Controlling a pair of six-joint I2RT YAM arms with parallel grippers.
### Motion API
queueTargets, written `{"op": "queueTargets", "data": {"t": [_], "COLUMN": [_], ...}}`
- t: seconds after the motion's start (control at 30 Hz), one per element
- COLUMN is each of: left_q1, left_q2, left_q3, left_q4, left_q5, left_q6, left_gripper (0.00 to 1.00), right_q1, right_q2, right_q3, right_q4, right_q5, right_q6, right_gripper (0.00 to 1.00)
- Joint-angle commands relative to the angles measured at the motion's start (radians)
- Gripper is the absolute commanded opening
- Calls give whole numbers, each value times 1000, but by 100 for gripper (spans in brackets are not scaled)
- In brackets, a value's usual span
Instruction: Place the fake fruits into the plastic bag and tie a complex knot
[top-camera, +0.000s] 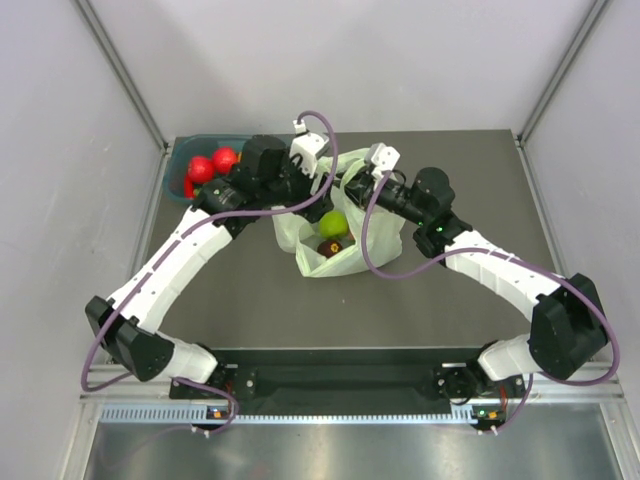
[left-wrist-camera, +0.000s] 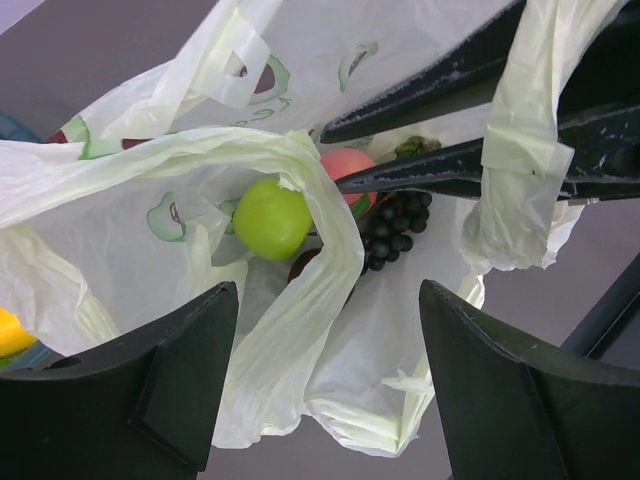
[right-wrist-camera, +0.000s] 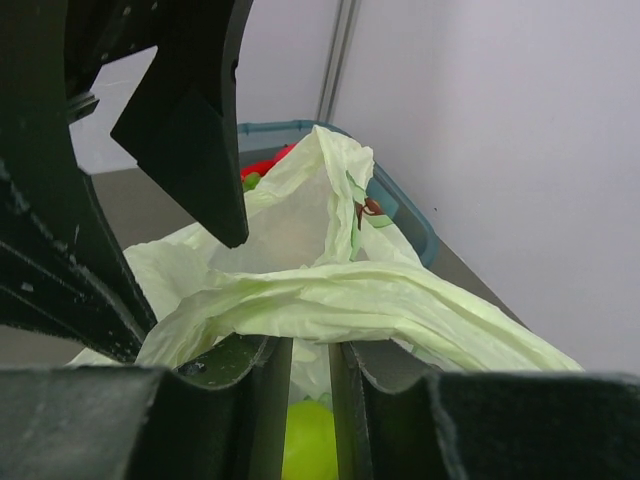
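The pale green plastic bag (top-camera: 335, 250) stands open at the table's middle. The left wrist view looks into it: a green apple (left-wrist-camera: 272, 218), a pink peach (left-wrist-camera: 345, 162) and dark grapes (left-wrist-camera: 395, 228) lie inside. My left gripper (left-wrist-camera: 330, 330) is open and empty above the bag's back left part. My right gripper (right-wrist-camera: 310, 345) has its fingers nearly together. A bag handle strip (right-wrist-camera: 330, 300) lies across them, not pinched in the gap. The left wrist view shows that strip (left-wrist-camera: 520, 150) draped over the right gripper's fingers (left-wrist-camera: 450, 168). Both grippers meet over the bag mouth (top-camera: 340, 185).
A teal tub (top-camera: 178, 170) stands at the back left with two red apples (top-camera: 201, 168) in it. A yellow fruit (left-wrist-camera: 8, 332) shows at the left edge of the left wrist view. The left gripper's finger (right-wrist-camera: 190, 120) hangs close over the right gripper. White walls enclose the table.
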Motion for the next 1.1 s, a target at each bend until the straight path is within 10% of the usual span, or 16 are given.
{"op": "queueTargets", "data": {"t": [0.0, 0.17, 0.37, 1.07], "left_q1": [-24, -35, -35, 186], "left_q2": [12, 57, 63, -164], "left_q3": [50, 74, 67, -150], "left_q4": [-25, -63, -62, 184], "left_q5": [-61, -72, -60, 476], "left_q6": [87, 109, 98, -66], "left_gripper": [78, 67, 0, 0], "right_q1": [-12, -18, -24, -32], "right_q2": [-27, -28, -31, 29], "right_q3": [39, 34, 25, -73], "right_q4": [65, 71, 86, 431], "right_q5": [-9, -14, -20, -207], "right_q6": [11, 22, 29, 42], "right_gripper": [21, 21, 21, 30]}}
